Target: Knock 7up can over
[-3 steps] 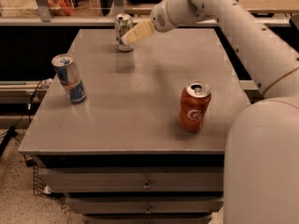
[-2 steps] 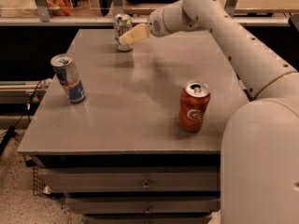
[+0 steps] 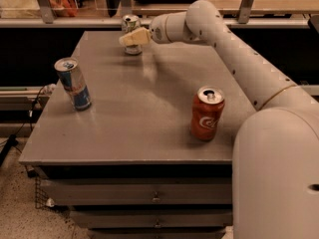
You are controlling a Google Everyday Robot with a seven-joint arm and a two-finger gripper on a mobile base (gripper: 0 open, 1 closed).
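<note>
The 7up can (image 3: 130,25) stands upright near the far edge of the grey table (image 3: 134,108), a silvery can with a silver top. My gripper (image 3: 128,39) reaches from the right on the white arm (image 3: 234,54). Its pale fingers lie across the front of the can at mid-height, covering much of its body. The fingertips point left.
A blue-and-silver slim can (image 3: 73,83) stands at the table's left. An orange-red can (image 3: 207,113) stands at the right front, close to my arm's large lower link (image 3: 279,173). Shelving and a rail run behind the table. Drawers sit under the tabletop.
The gripper has moved left and down, further across the front of the 7up can. The can still stands upright. The other cans have not moved.
</note>
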